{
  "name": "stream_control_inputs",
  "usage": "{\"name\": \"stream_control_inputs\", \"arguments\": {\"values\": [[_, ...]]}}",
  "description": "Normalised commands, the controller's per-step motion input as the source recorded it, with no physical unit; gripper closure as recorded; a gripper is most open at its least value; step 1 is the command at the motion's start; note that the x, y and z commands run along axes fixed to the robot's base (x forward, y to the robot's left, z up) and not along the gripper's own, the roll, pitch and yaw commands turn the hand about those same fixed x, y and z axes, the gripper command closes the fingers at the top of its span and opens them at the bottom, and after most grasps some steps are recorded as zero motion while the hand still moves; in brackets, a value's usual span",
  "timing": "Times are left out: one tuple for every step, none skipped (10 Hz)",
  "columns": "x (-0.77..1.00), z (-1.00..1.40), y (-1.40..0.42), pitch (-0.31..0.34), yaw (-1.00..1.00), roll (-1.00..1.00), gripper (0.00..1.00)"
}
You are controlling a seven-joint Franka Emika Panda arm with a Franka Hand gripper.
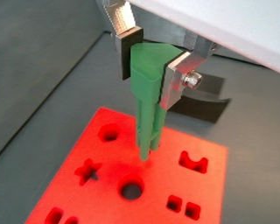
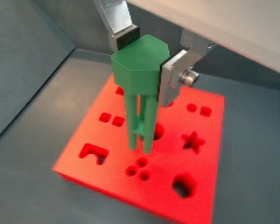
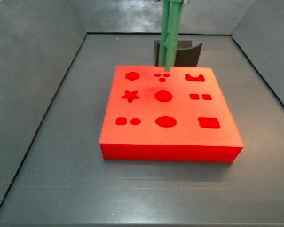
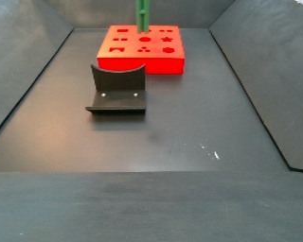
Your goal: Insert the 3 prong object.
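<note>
My gripper [image 1: 149, 66] is shut on the thick head of the 3 prong object [image 1: 147, 114], a bright-green stick held upright with its thin rods pointing down; it shows the same way in a wrist view [image 2: 136, 79]. The red block [image 2: 101, 166] with shaped holes lies below. The rod tips hang just above its top, close to a cluster of three small round holes [image 2: 139, 166]. In a side view the stick [image 3: 169, 35] stands over the block's far edge [image 3: 169, 133]. The gripper itself is out of frame in both side views.
The dark fixture [image 4: 117, 90] stands on the floor beside the red block [image 4: 141, 52], and also shows behind it [image 3: 187, 51]. Grey bin walls slope up around the floor [image 3: 61, 106].
</note>
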Motion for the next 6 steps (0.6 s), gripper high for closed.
{"name": "stream_control_inputs", "arguments": {"values": [[0.42,-0.17,0.33,0.057,-0.65,0.04,1.0],[0.17,-0.19,0.18,0.026,-0.85,0.01,1.0],[0.12,-0.29,0.12,0.0,-0.91,0.03,1.0],[0.02,-0.3,0.0,0.0,-0.59,0.06,1.0],[-0.21,-0.27,0.1,0.0,-0.32,0.01,1.0],[-0.17,-0.08,-0.12,0.0,0.12,0.02,1.0]]}}
